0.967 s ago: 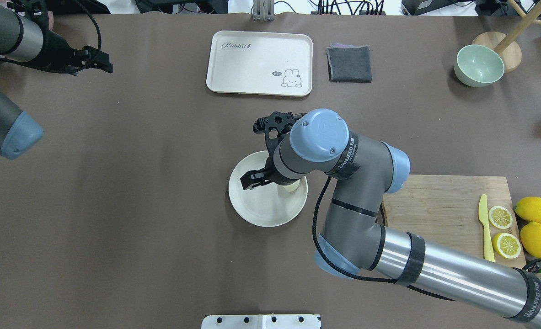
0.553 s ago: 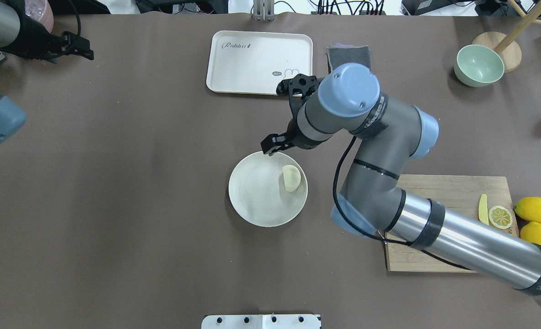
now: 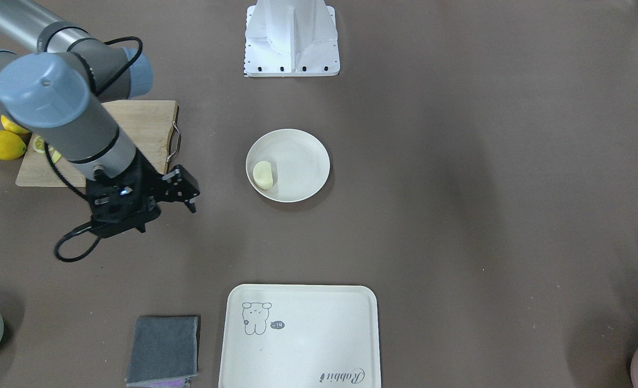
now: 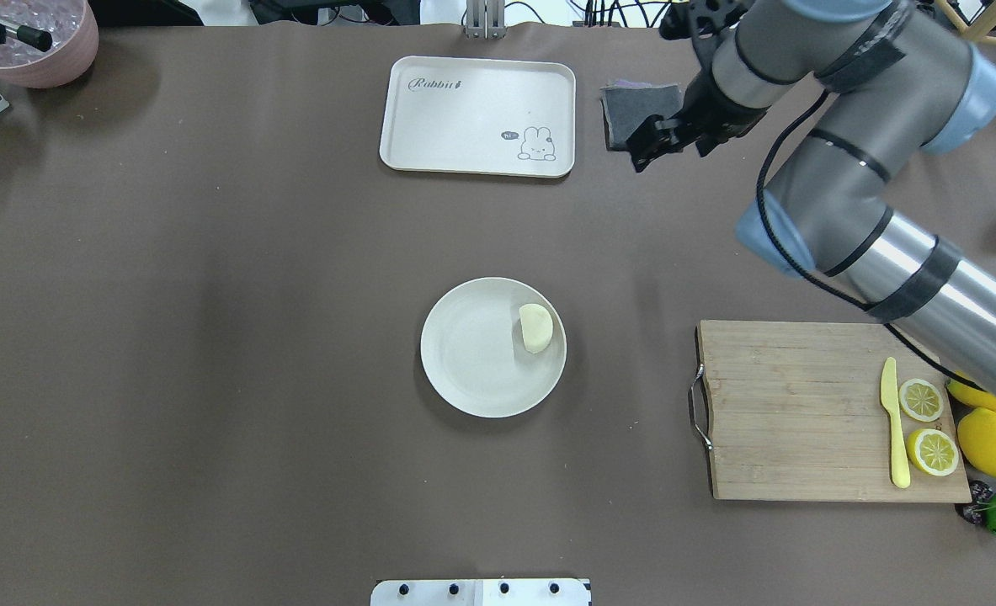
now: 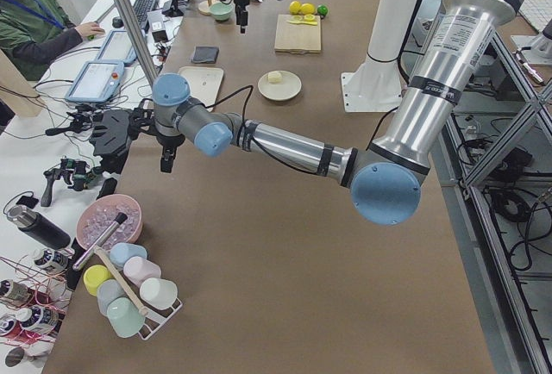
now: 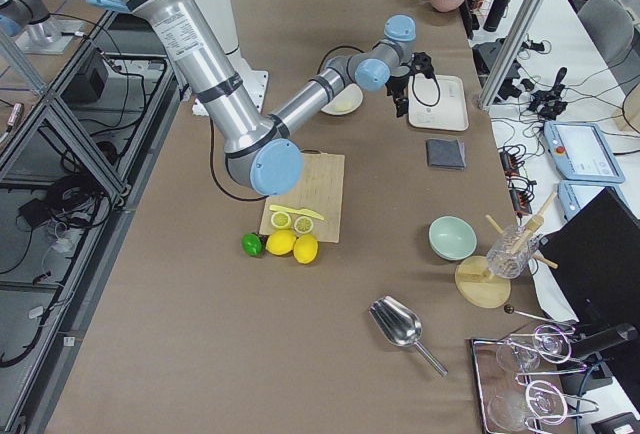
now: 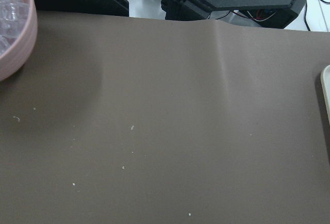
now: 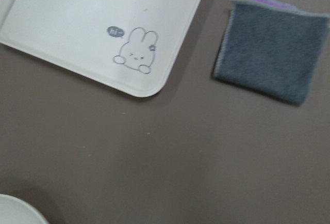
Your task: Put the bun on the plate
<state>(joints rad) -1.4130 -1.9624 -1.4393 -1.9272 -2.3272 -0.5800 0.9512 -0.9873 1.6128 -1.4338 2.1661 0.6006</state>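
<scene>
This is a robotics lab rather than a kitchen. Two industrial arms, the left arm (image 5: 285, 143) and the right arm (image 6: 305, 102), rise from a white pedestal (image 3: 292, 37) at the edge of a long tabletop (image 4: 211, 337) covered in brown matting. Aluminium frame posts (image 6: 525, 24) stand alongside. A side desk holds touch-screen panels (image 5: 95, 81), a keyboard (image 5: 142, 8) and loose cables (image 4: 641, 10), and a person (image 5: 34, 21) sits at it. A cutting board (image 4: 826, 412) and lemons (image 4: 990, 442) lie on the matting amid this gear.
</scene>
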